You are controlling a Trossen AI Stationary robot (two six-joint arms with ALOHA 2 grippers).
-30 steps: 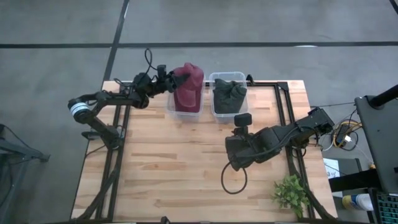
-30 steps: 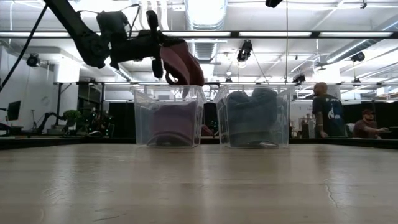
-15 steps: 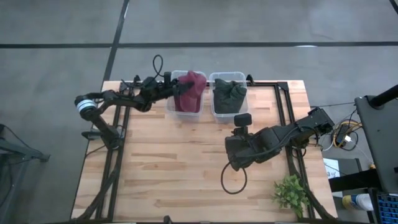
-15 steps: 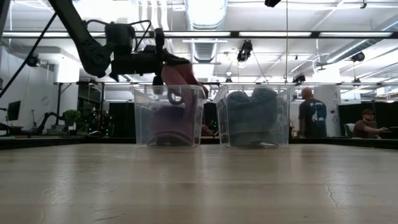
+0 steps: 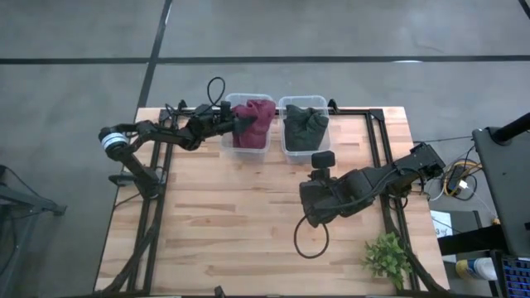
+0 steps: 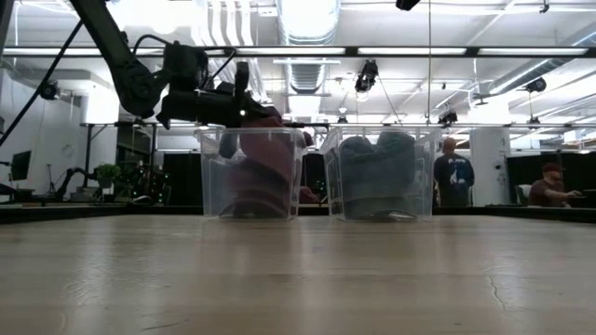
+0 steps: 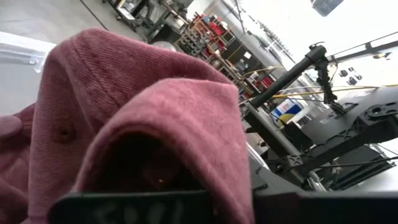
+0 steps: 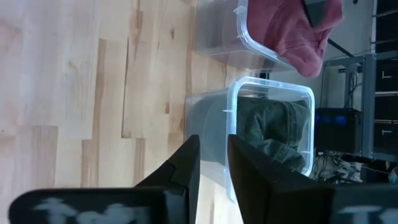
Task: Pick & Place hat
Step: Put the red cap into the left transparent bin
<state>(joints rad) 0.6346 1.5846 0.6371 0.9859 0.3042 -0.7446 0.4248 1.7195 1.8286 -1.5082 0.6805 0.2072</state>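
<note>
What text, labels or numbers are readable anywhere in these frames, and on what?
None can be read.
Pale marks on the dark bar at the edge of the left wrist view: too blurred to read.
Similar pale marks on the bar in the right wrist view: too blurred.
Design on the back of a person's shirt in the room: too small.
The red hat, both clear bins and the table show no lettering.

My left gripper (image 5: 234, 124) buried in maroon hat (image 5: 252, 122) — fingertips hidden, can't tell how they sit. Left wrist view nearly filled by hat; bin under it cut to sliver at edge. Lower part of hat blurred through left bin (image 6: 253, 173) wall in low view. Green hats (image 5: 305, 128) in right bin (image 5: 303, 103) — count unclear. My right gripper (image 5: 312, 207) folded under own arm; finger gap not readable from above. People (image 6: 453, 177) behind table too small to make out.
</note>
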